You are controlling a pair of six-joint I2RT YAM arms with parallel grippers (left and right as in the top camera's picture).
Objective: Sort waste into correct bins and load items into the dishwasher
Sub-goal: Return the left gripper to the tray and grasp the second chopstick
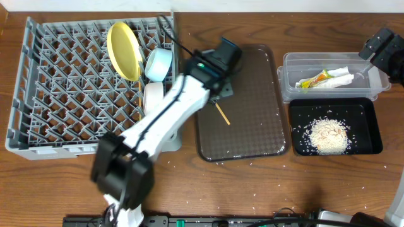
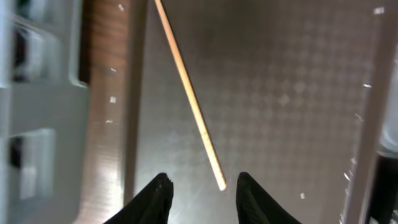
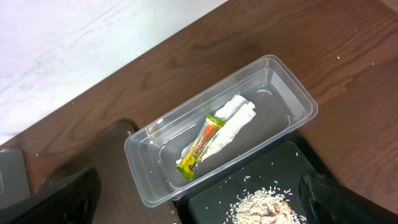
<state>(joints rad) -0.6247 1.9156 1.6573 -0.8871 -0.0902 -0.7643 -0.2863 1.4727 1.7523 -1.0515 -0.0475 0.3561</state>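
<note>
Holding wrapper [image 3: 200, 148] and napkin [image 3: 233, 121], tub [image 3: 273, 99] adjoins black tray [image 1: 369, 129] of rice [image 1: 328, 135]; left claw [image 2: 203, 177], right claw [image 3: 200, 176] spread.

We find bare brown serving tray [image 1: 259, 120] right of the chopstick [image 1: 222, 115], free for a reach from above. The left arm [image 1: 167, 116] lies across the dish rack's [image 1: 63, 82] right edge. The clear tub [image 1: 287, 82] and black tray [image 1: 369, 120] sit tight together.

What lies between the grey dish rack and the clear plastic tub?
The dark brown serving tray, with a single chopstick lying on it at the tips of the left claw, as the overhead view shows.
</note>
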